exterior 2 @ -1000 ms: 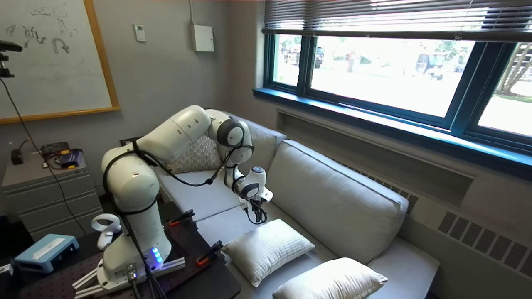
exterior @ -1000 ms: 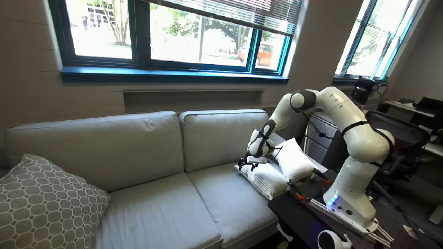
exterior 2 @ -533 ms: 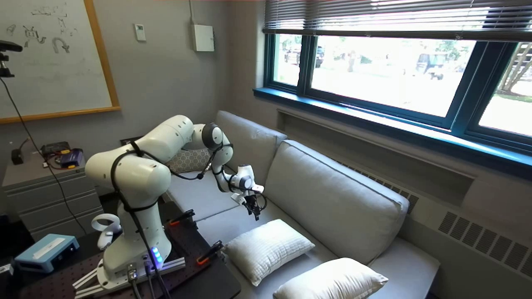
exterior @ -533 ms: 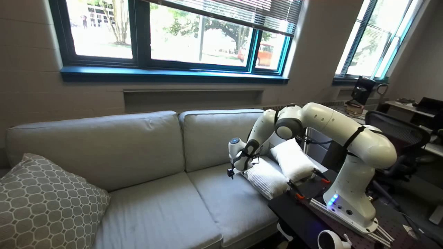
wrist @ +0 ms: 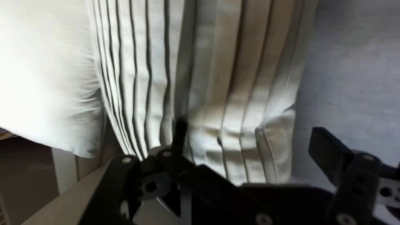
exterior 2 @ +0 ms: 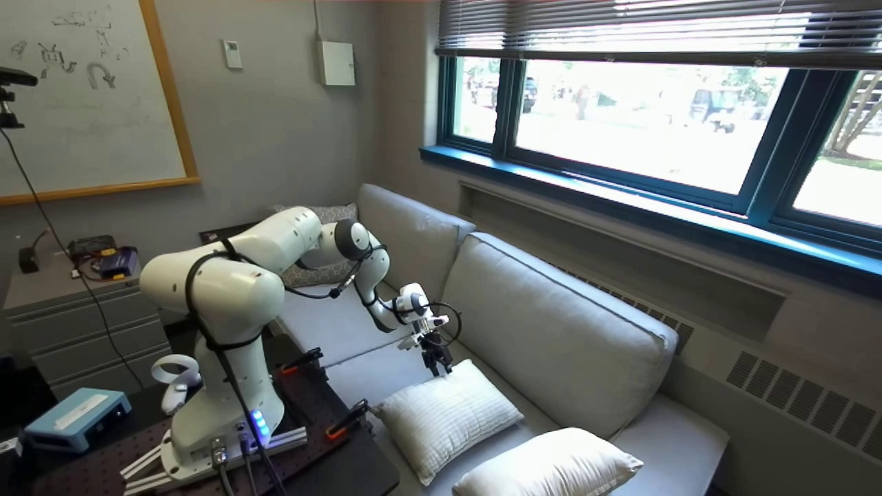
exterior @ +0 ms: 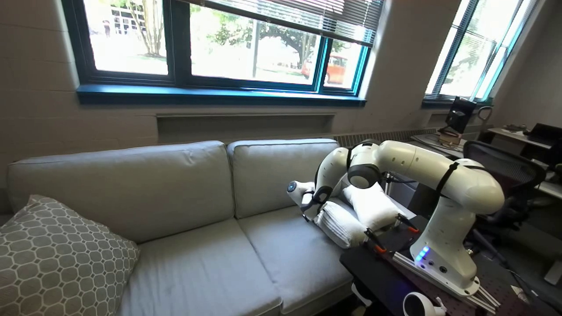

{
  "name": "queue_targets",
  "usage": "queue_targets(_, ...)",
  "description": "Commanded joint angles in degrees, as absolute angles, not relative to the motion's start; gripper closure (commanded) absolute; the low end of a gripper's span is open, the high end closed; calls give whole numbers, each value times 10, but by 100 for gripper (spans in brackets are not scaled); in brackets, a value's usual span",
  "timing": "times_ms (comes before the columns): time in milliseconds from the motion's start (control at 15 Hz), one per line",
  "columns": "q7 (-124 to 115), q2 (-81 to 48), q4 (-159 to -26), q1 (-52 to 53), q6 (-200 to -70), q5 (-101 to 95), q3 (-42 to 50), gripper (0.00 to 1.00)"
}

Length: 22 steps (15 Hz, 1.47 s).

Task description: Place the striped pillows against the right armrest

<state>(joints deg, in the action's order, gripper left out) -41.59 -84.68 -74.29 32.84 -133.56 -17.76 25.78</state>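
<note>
Gripper [wrist: 250, 129] astride edge of nearer striped pillow [wrist: 203, 78]: jaws stood wide apart, nothing held, one side over pleats, other past edge above seat [wrist: 350, 78]. Pillow lay ahead of tool, pleats and apparent long axis running away from it. Second striped pillow [exterior 2: 551, 461], then right armrest [exterior 2: 679, 441], lay farther off, on jaws' pleat side; coming move probably needed that direction

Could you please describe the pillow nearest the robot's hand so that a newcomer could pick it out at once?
Find the light grey sofa below the window, then go to its end beside the black table. There, you want the off-white pillow nearest the hand. Raised parallel pleats set it apart from the plainer white pillow beside it.
</note>
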Motion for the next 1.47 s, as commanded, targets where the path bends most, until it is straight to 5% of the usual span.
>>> queue_targets(0,-470,-845,-706,294,-1232,-297,242,25)
queue_targets(133,-485,-844,-691,272,-1182,-358,222,32)
queue_targets(667,-559,-843,-682,208,-1127,-468,204,92)
queue_targets(867,-609,-843,-690,168,-1140,-498,208,98)
queue_targets(1400,-707,-843,-714,68,-1228,-507,257,94)
